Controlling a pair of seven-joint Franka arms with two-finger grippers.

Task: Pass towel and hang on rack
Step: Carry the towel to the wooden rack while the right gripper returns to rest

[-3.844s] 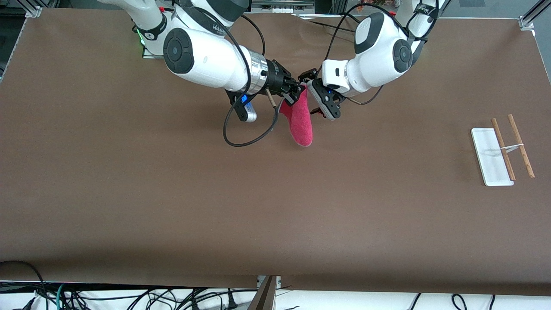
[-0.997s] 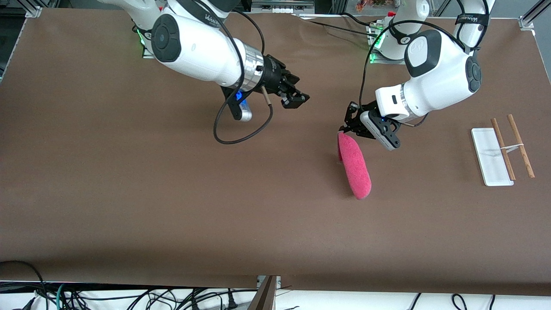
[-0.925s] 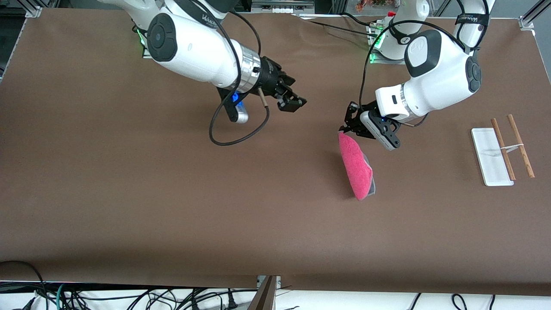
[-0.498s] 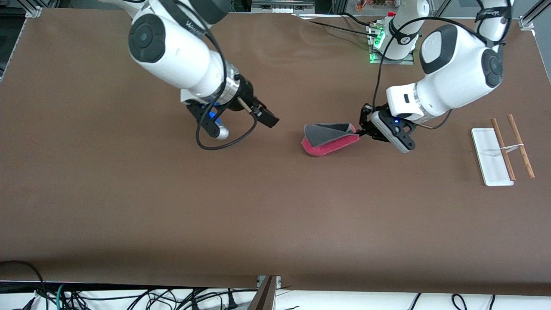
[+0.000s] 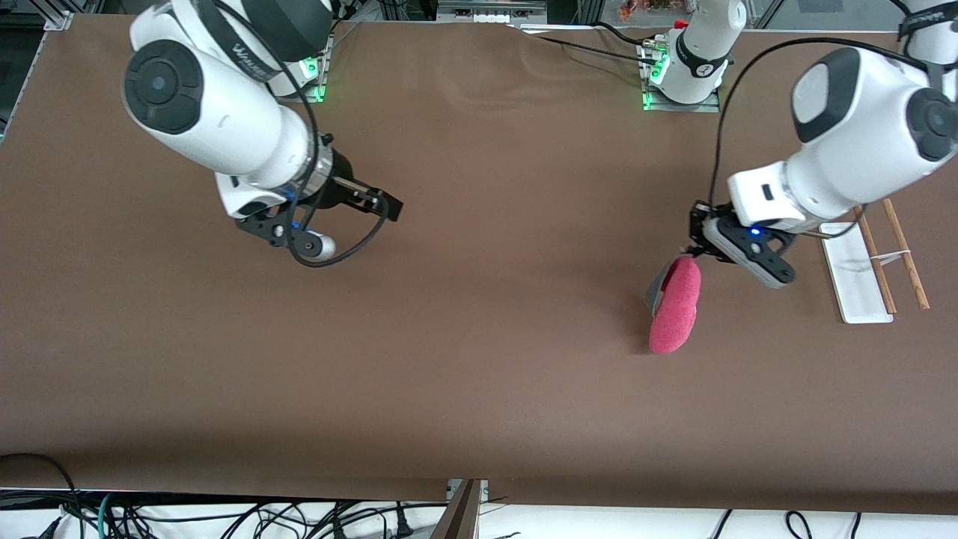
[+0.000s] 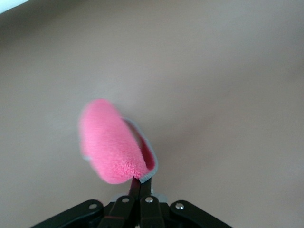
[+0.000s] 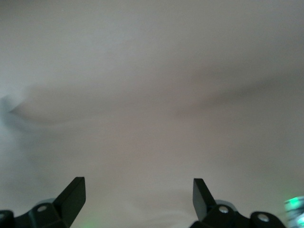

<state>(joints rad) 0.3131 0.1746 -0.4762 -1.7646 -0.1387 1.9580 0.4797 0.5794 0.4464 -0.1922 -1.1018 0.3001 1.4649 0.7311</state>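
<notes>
Towel (image 5: 675, 307) dangling folded from left claw (image 5: 692, 251), pinched by one corner, over counter (image 5: 479, 359) near rack (image 5: 872, 262). Risk: thin pinch slips, or swinging cloth misses rods. Right claw (image 5: 385, 206) spread wide, empty, drawing back well apart from rack.

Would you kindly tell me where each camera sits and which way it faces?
Front view: high across the table, facing both arms, the rack and the hanging towel.
Left wrist view: on the left arm, looking past its shut left claw at the towel, as the front view does.
Right wrist view: behind the open right claw, facing bare table.
</notes>
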